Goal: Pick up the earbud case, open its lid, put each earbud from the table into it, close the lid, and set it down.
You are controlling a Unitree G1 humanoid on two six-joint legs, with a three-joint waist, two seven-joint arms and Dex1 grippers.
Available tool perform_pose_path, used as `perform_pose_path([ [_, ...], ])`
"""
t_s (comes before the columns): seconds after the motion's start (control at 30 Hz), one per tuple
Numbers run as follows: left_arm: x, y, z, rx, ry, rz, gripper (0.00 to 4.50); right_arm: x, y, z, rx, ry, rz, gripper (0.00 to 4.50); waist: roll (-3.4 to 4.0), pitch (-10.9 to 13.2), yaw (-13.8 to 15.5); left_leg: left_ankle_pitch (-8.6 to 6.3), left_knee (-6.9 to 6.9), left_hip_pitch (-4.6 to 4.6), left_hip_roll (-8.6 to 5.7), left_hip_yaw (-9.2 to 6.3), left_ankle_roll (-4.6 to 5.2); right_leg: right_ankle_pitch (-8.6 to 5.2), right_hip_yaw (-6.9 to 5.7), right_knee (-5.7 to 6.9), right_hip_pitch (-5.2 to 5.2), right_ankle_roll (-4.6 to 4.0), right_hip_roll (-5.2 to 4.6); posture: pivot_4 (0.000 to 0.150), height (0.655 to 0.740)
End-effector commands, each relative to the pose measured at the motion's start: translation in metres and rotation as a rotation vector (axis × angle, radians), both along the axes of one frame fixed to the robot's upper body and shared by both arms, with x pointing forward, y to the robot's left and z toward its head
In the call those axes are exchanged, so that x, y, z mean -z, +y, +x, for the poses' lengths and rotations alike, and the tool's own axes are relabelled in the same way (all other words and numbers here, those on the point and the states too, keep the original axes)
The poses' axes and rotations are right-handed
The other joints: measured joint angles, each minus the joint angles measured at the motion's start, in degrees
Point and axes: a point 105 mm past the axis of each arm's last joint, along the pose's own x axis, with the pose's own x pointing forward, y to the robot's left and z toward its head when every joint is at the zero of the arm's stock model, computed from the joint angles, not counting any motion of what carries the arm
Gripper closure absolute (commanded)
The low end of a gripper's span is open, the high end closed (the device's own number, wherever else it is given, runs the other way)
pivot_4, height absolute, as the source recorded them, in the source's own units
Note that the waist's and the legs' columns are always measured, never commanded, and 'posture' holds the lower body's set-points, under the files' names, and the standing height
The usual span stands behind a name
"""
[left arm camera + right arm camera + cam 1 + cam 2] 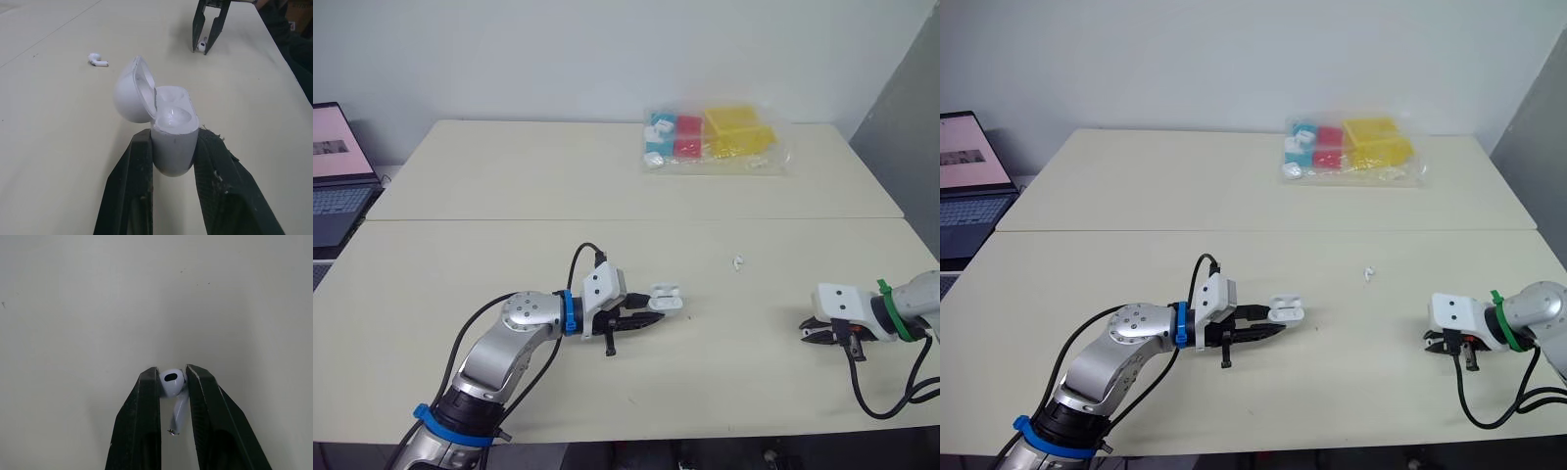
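Head views, left to right.

- Far left edge, mid-height: open laptop (333,186), off the table (509,196). Not involved.
- Lower centre: left gripper (654,307) has its jaws clamped on the lower body of the white earbud case (173,142). The case is held at the fingertips, low over the tabletop. Its lid (128,95) is swung open to one side, and both wells look empty (inner view is partly shadowed).
- Right of centre: one loose earbud (738,262) lies on the table, well apart from both grippers.
- Top, right of centre: plastic bag (715,139) of coloured blocks, far from the work.
- Lower right: right gripper (810,331) is close to the tabletop, its jaws pinched on the held earbud (172,382). The grip is on the bud's head, with the stem hanging free between the fingers.

Judgement: first earbud picked, insertion pending.

Risks:
- The rounded head gives little contact, so the bud may rotate or slip in transit.
- A stem misaligned with its well would jam on the rim.
- Pressing down could pivot the case in its narrow grip, or knock the lid shut.
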Motion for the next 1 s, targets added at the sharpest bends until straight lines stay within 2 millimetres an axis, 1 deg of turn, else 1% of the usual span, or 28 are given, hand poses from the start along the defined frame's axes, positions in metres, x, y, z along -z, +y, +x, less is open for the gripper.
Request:
perform_pose_path([
  [0.03, -0.011, -0.003, -0.004, 0.015, -0.044, -0.024, 3.73, -0.003, -0.004, 0.002, -0.009, -0.005, -0.029, 4.09, 0.0, 0.0, 0.0, 0.0, 0.0, 0.01, 0.0, 0.0, 0.0, 0.0, 0.0, 0.01, 0.01, 0.0, 0.0, 0.15, 0.7358],
  [0.1, -0.011, -0.003, -0.004, 0.015, -0.043, -0.024, 3.73, -0.005, -0.001, 0.003, -0.009, -0.004, -0.008, 4.09, 0.0, 0.0, 0.0, 0.0, 0.01, 0.02, 0.0, -0.01, 0.0, 0.0, -0.01, 0.03, 0.01, 0.0, 0.0, 0.15, 0.7358],
  [0.17, -0.011, -0.003, -0.004, 0.014, -0.043, -0.023, 3.73, -0.007, 0.003, 0.003, -0.005, -0.003, 0.016, 3.34, 0.0, 0.0, 0.0, 0.0, 0.01, 0.03, 0.01, -0.01, 0.0, 0.0, 0.0, 0.04, 0.02, 0.0, 0.0, 0.15, 0.7358],
  [0.2, -0.011, -0.003, -0.004, 0.014, -0.043, -0.023, 3.73, -0.007, 0.003, 0.003, -0.011, -0.002, 0.009, 3.06, 0.0, 0.0, 0.0, 0.0, 0.01, 0.03, 0.01, -0.01, 0.0, 0.0, -0.01, 0.04, 0.01, 0.0, 0.0, 0.15, 0.7358],
  [0.37, -0.011, -0.003, -0.005, 0.015, -0.042, -0.02, 3.73, -0.011, 0.001, 0.005, -0.039, -0.036, -0.009, 1.3, 0.0, 0.0, 0.0, 0.0, 0.0, 0.02, 0.01, -0.01, 0.0, 0.0, -0.01, 0.03, 0.02, -0.01, 0.0, 0.15, 0.7358],
  [0.4, -0.01, -0.003, -0.005, 0.015, -0.041, -0.02, 3.73, -0.018, 0.003, 0.004, -0.042, -0.041, 0.007, 0.95, 0.01, 0.0, 0.0, 0.0, 0.0, 0.02, 0.01, -0.01, 0.0, 0.0, 0.0, 0.03, 0.01, -0.01, 0.0, 0.15, 0.7358],
  [0.5, -0.01, -0.002, -0.005, 0.012, -0.037, -0.02, 3.73, -0.037, 0.009, -0.001, -0.046, -0.042, 0.048, 0.94, 0.05, 0.0, 0.0, 0.0, 0.01, 0.02, 0.01, -0.01, 0.0, 0.0, 0.0, 0.04, 0.01, -0.01, 0.0, 0.15, 0.7358],
  [0.63, -0.01, -0.002, -0.005, 0.004, -0.037, -0.027, 3.73, -0.045, 0.011, -0.007, -0.026, -0.054, 0.017, 0.94, 0.08, 0.0, 0.1, 0.0, 0.0, 0.03, 0.02, -0.04, 0.0, 0.0, -0.03, 0.04, 0.02, -0.01, 0.0, 0.15, 0.7358],
  [0.67, -0.009, -0.003, -0.005, 0.003, -0.038, -0.028, 3.73, -0.046, 0.013, -0.008, -0.025, -0.054, 0.014, 0.94, 0.08, 0.0, 0.1, 0.0, 0.0, 0.03, 0.03, -0.05, 0.0, 0.0, -0.04, 0.04, 0.02, -0.01, 0.0, 0.15, 0.7358],
  [0.73, -0.01, -0.004, -0.006, 0.006, -0.043, -0.03, 3.73, -0.043, 0.016, -0.007, 0.044, -0.051, -0.025, 0.94, 0.08, 0.0, 0.0, 0.0, 0.01, 0.05, 0.02, -0.03, 0.0, 0.0, -0.02, 0.05, 0.02, -0.01, 0.0, 0.15, 0.7358],
  [0.8, -0.01, -0.005, -0.006, 0.006, -0.043, -0.031, 3.73, -0.041, 0.016, -0.004, 0.124, -0.068, -0.068, 0.94, 0.09, 0.0, 0.0, 0.0, 0.01, 0.06, 0.02, -0.02, 0.0, 0.0, 0.02, 0.1, 0.01, -0.01, -0.01, 0.15, 0.7358],
  [0.93, -0.008, -0.006, -0.006, 0.006, -0.044, -0.027, 3.73, -0.031, 0.022, -0.013, 0.171, -0.002, -0.107, 0.94, 0.09, 0.0, 0.1, 0.0, 0.03, 0.05, 0.02, -0.03, -0.01, 0.0, -0.01, 0.09, 0.01, -0.01, -0.02, 0.15, 0.7358],
  [1.0, -0.007, -0.007, -0.005, 0.007, -0.046, -0.026, 3.73, -0.027, 0.019, -0.014, 0.171, 0.002, -0.153, 0.94, 0.09, 0.0, 0.1, 0.0, 0.03, 0.05, 0.01, -0.02, -0.01, 0.0, 0.0, 0.08, 0.01, -0.01, -0.02, 0.15, 0.7358],
])
